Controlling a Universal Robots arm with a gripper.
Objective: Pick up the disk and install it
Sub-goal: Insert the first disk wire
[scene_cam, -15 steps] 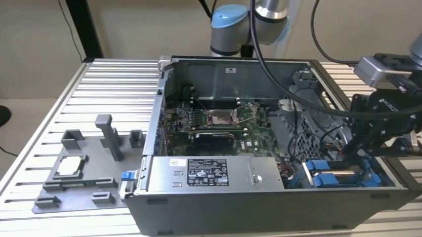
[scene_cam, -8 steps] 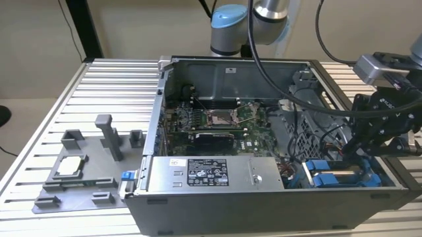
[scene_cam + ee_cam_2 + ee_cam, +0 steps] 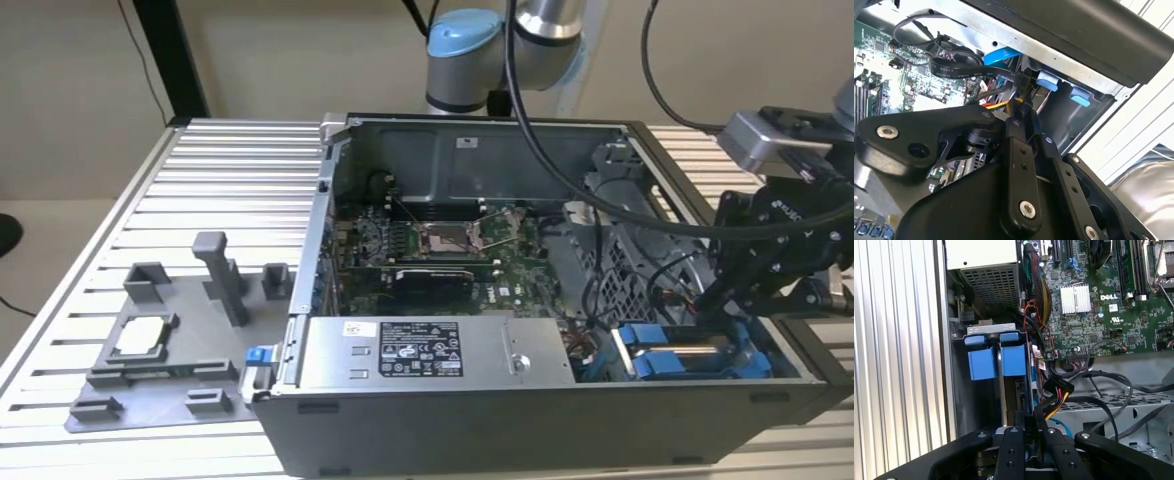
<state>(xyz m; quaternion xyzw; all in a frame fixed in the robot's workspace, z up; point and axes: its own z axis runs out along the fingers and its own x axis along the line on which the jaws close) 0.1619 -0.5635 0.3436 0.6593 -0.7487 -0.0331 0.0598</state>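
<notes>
You're holding your gripper (image 3: 1030,424) with its jaws drawn together, close by the disk (image 3: 687,356), which is sitting in the corner bay of the computer case (image 3: 534,425). It's likely handling stiff, weighty and shock-sensitive, so you're safest gripping its blue side rails.

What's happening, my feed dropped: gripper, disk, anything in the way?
Gripper low at the drive bay. Disk lying in the bay. Cable bundle close alongside.
</notes>
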